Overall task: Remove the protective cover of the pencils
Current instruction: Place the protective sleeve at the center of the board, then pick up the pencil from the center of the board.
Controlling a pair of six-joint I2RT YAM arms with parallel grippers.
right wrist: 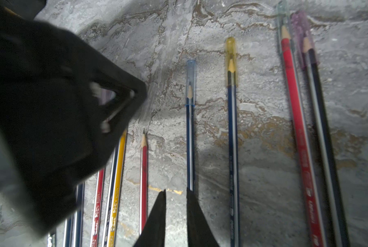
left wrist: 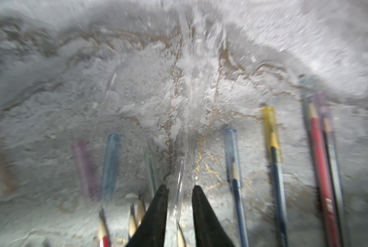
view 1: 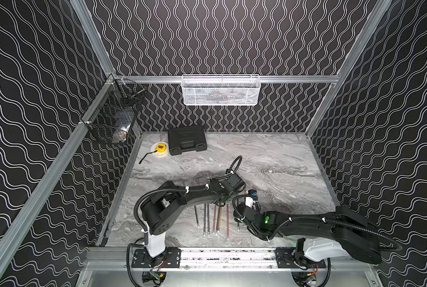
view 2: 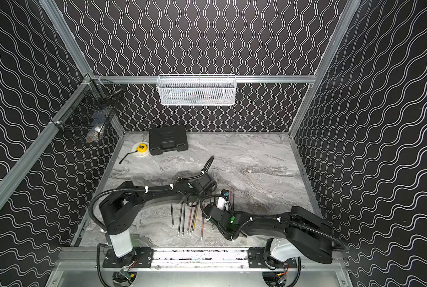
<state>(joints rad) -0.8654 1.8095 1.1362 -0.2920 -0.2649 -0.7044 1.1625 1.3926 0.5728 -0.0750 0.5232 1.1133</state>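
Left wrist view, blurred: the left gripper (left wrist: 179,186) stands slightly parted astride a clear cap (left wrist: 181,169). A sliver of table (left wrist: 200,64) shows on each side, so the cap looks loose rather than pinched. Beyond the left gripper lie loose caps (left wrist: 111,162) in pink, blue and green, thin translucent round-ended tubes. Beside it are bare, sharpened pencils (left wrist: 132,222).

Right wrist view: the right gripper (right wrist: 175,190), just beside the left gripper, is narrowly parted and empty. One jaw lies over a blue-capped pencil (right wrist: 190,139). At least four pencils wear caps, and the shafts are glossy lacquered wood.

Both top views: the pencils lie in a parallel row on the marble-look table, running from under the left gripper toward the robot's base.

The task seems to be midway, between caps. The next move calls for pinning the blue-capped shaft and pulling its slick cap straight along the axis.
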